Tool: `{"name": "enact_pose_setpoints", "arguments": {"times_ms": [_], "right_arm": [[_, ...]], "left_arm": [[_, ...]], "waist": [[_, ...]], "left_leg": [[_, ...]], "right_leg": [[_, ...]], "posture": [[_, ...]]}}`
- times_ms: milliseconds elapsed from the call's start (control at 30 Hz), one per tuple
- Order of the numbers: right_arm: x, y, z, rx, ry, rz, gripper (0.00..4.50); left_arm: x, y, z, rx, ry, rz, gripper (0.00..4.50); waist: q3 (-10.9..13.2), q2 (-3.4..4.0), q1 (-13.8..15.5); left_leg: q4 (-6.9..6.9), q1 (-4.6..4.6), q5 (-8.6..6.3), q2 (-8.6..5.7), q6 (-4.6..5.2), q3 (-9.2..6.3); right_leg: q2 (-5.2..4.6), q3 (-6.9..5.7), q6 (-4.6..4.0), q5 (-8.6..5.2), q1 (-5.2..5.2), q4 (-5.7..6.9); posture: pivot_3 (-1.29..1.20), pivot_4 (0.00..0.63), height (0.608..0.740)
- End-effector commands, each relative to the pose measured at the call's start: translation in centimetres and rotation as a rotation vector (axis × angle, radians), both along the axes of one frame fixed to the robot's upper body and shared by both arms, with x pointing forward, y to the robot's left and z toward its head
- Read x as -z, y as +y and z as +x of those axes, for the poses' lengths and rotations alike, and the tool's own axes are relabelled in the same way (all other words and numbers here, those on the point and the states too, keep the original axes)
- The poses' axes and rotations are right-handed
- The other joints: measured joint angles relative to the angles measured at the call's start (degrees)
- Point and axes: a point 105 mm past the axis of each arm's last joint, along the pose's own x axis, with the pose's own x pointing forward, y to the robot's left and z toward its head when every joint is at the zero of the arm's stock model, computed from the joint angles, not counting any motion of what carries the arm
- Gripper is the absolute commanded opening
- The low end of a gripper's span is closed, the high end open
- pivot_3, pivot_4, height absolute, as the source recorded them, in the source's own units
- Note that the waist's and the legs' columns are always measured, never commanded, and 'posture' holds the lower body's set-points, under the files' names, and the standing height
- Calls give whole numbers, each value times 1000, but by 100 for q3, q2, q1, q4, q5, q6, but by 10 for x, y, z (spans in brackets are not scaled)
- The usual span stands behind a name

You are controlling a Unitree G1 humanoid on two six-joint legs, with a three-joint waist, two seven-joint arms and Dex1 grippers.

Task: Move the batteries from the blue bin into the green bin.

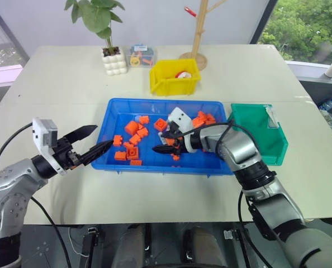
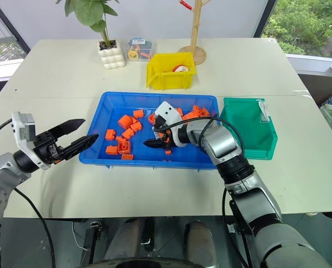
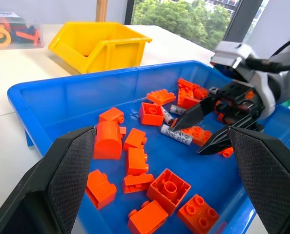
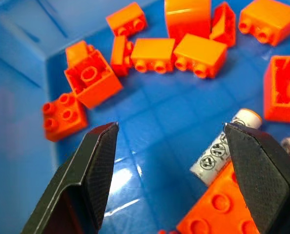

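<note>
Battery (image 4: pixel 222 146) lies just beside open right tool (image 4: pixel 172 161).

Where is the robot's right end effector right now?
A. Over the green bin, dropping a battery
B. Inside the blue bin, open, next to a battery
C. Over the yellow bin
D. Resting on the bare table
B. The right end effector is down in the blue bin among the orange bricks, its fingers apart and holding nothing, with a battery lying just beside one finger.
</note>
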Motion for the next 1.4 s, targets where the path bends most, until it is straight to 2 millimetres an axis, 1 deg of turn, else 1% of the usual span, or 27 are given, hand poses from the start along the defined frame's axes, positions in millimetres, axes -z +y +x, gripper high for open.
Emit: {"name": "enact_pose_setpoints", "arguments": {"times_ms": [33,100,233,367,400,600,667,767,833,1033,1200,1267,1300,1367,1400], "right_arm": [[-15,1,8,18,-41,26,3528],[-18,1,8,12,-44,34,3528],[-13,1,7,13,-41,26,3528],[-17,1,10,30,-48,41,3528],[-16,0,11,33,-47,35,3528],[6,-9,16,68,-18,-19,3528],[9,-10,18,76,-18,-22,3528],[6,-9,20,80,-23,-12,3528],[5,-8,19,70,-21,-12,3528],[21,2,6,14,-6,-69,3528],[21,11,1,-45,-57,-144,3528],[21,14,-1,-62,-72,-164,3014],[21,14,-1,-67,-76,-169,2643],[21,15,-1,-70,-80,-170,1816],[20,16,0,-67,-84,-166,1220]], "left_arm": [[-6,-5,-4,15,-33,5,4500],[-6,-5,-5,13,-32,3,4500],[-5,-6,-6,16,-31,1,4500],[-5,-7,-6,19,-30,-1,4500],[-4,-7,-6,20,-30,-1,4500],[-4,-9,-6,24,-29,-1,4500],[-4,-9,-6,23,-29,-2,4500],[-4,-9,-7,22,-27,-3,4500],[-4,-9,-7,20,-25,-3,4500],[-4,-9,-7,16,-30,-2,4500],[-5,-9,-6,15,-36,-6,4500],[-4,-10,-6,13,-38,-9,4500],[-4,-10,-6,12,-38,-10,4500],[-3,-11,-6,11,-39,-12,4500],[-3,-11,-6,10,-39,-13,4500]], "waist": [[0,0,1],[0,0,3],[0,0,2],[0,0,-1],[0,0,-1],[0,0,1],[0,0,-1],[-1,-1,0],[-1,-1,1],[-1,0,-5],[-1,0,-6],[-1,0,-6],[-1,0,-6],[-1,0,-4],[-1,0,-3]], "left_leg": [[0,0,0,0,0,0],[0,0,0,0,0,0],[0,0,0,0,0,0],[0,0,0,0,0,0],[0,0,0,0,0,0],[0,0,0,0,0,0],[0,0,0,0,0,-1],[1,0,0,0,0,-1],[1,0,0,0,0,-1],[0,0,0,0,0,-1],[0,0,0,1,0,-1],[0,0,0,1,0,-1],[0,0,0,1,0,-1],[0,0,0,1,-1,-2],[0,0,0,0,0,-2]], "right_leg": [[0,0,0,0,0,0],[0,0,0,0,0,0],[0,0,0,0,0,0],[0,0,0,0,0,0],[0,0,0,0,-1,0],[0,0,0,0,0,0],[0,0,0,0,0,0],[0,0,0,0,2,0],[0,0,0,0,2,0],[0,0,0,0,1,0],[0,0,0,0,0,0],[0,0,0,0,1,0],[0,0,0,0,0,0],[0,0,0,0,1,0],[0,0,0,0,1,0]], "posture": [[0,150,739],[0,150,739],[0,150,739],[0,150,739],[0,150,739],[0,150,739],[0,150,739],[0,150,739],[0,150,739],[0,150,739],[0,150,739],[0,150,739],[0,150,739],[0,150,739],[0,150,739]]}}
